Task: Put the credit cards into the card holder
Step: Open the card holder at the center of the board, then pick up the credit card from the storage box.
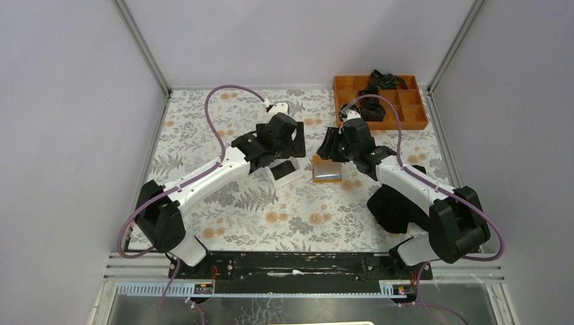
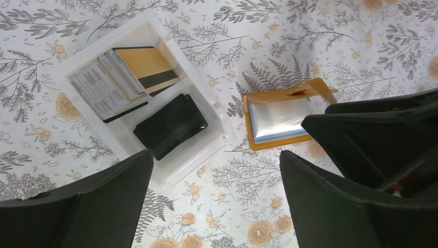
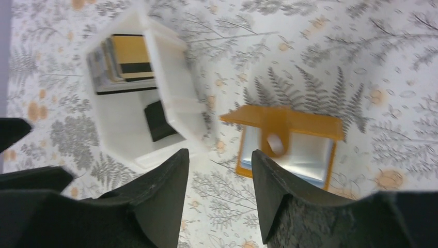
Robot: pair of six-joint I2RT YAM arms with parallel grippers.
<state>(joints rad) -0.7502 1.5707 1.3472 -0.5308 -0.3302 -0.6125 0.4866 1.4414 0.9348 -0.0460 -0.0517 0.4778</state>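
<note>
The card holder lies open on the flowered table between both grippers, orange-tan with a shiny pale inside; its flap with the clasp stands up. The credit cards sit in a white box: a pale grey-blue stack, a tan card with a black stripe and a black card. My left gripper is open and empty, above the table near the box's corner. My right gripper is open and empty, hovering above the back edge of the holder.
The white box stands left of the holder. An orange compartment tray with black cloth sits at the back right. My right gripper's black body shows close beside the holder in the left wrist view.
</note>
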